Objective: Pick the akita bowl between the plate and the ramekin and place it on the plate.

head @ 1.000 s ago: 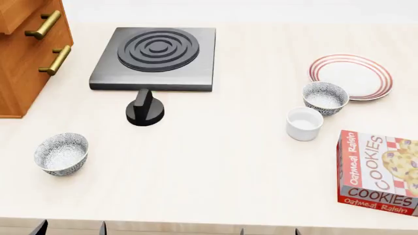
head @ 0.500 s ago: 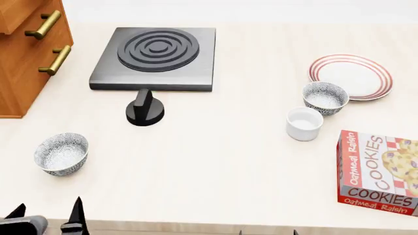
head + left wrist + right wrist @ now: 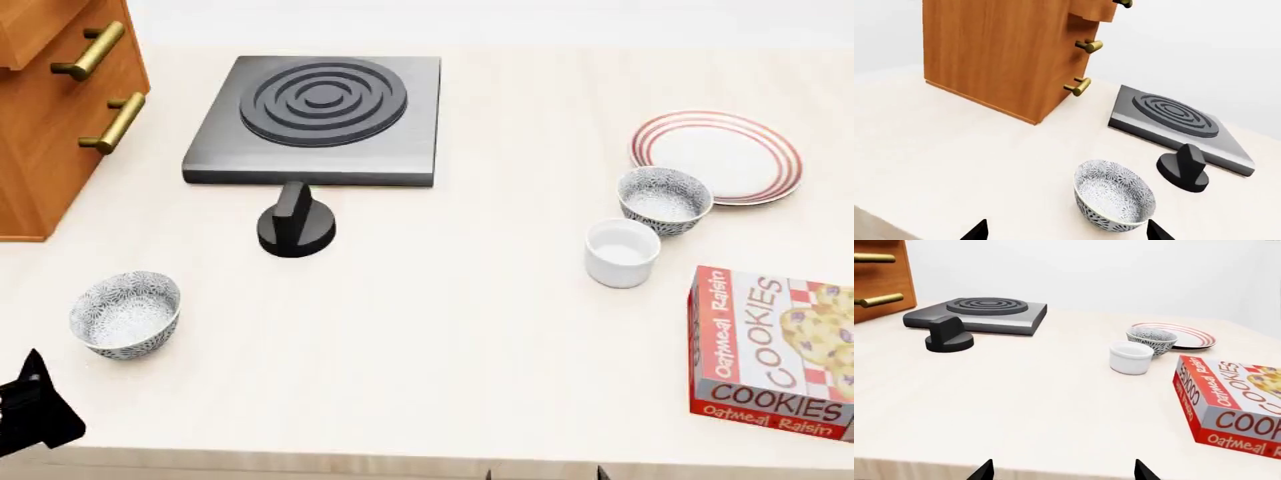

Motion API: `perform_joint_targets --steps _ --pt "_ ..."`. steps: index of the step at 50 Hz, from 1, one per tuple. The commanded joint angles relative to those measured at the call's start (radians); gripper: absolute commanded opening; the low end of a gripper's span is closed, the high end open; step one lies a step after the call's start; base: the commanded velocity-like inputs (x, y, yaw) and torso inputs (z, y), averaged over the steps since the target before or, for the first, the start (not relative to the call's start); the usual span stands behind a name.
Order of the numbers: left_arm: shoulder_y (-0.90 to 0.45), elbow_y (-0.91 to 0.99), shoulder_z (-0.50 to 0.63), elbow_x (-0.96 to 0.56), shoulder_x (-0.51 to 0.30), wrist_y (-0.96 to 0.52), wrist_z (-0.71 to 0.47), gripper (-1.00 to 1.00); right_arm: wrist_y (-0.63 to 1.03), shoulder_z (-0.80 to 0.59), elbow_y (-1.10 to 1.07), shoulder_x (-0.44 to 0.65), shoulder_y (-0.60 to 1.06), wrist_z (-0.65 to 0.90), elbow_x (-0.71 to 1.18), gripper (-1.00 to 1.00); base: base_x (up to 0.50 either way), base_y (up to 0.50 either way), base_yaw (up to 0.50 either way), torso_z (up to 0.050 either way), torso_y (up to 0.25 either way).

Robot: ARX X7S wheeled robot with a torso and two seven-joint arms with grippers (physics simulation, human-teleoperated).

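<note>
The akita bowl (image 3: pixel 665 199) sits on the bench (image 3: pixel 454 340) between the plate (image 3: pixel 718 155) and the ramekin (image 3: pixel 622 252), untouched. Both end effectors, left (image 3: pixel 1066 232) and right (image 3: pixel 1063 471), hang wide and empty at the near edge. The reach seems hardly begun; next, the right must cross to the bowl.

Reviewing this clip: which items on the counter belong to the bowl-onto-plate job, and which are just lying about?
Belong to the job:
akita bowl, between the plate and the ramekin
plate

Just lying about:
ramekin
second speckled bowl, near the left tool
hotplate
black knob
cookie box
wooden drawer cabinet
</note>
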Motion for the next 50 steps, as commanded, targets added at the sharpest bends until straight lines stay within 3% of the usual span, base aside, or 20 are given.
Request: perform_joint_targets --steps 1,12,24,31,50 --pt "-0.022 -0.025 -0.050 -0.040 -0.015 -0.008 -0.008 1.00 0.137 -0.017 -0.126 0.022 0.010 0.025 -0.007 1.00 0.00 0.00 0.00 0.000 0.000" --pt "-0.013 -0.029 -0.035 -0.034 -0.013 0.020 0.003 1.00 0.503 -0.034 -0.482 0.059 0.099 0.051 -0.050 1.00 0.00 0.00 0.00 0.000 0.000" --pt "-0.010 -0.037 -0.025 -0.026 -0.016 0.038 0.001 1.00 0.734 -0.059 -0.704 0.081 0.207 0.042 -0.064 1.00 0.00 0.00 0.00 0.000 0.000" --pt "-0.012 -0.036 -0.021 -0.025 -0.018 0.038 -0.006 1.00 0.789 -0.084 -0.765 0.094 0.261 0.040 -0.078 1.00 0.00 0.00 0.00 0.000 0.000" --pt "-0.010 -0.047 -0.007 -0.019 -0.023 0.062 -0.005 1.00 0.754 -0.084 -0.762 0.089 0.252 0.046 -0.056 1.00 -0.01 -0.06 0.00 0.000 0.000"
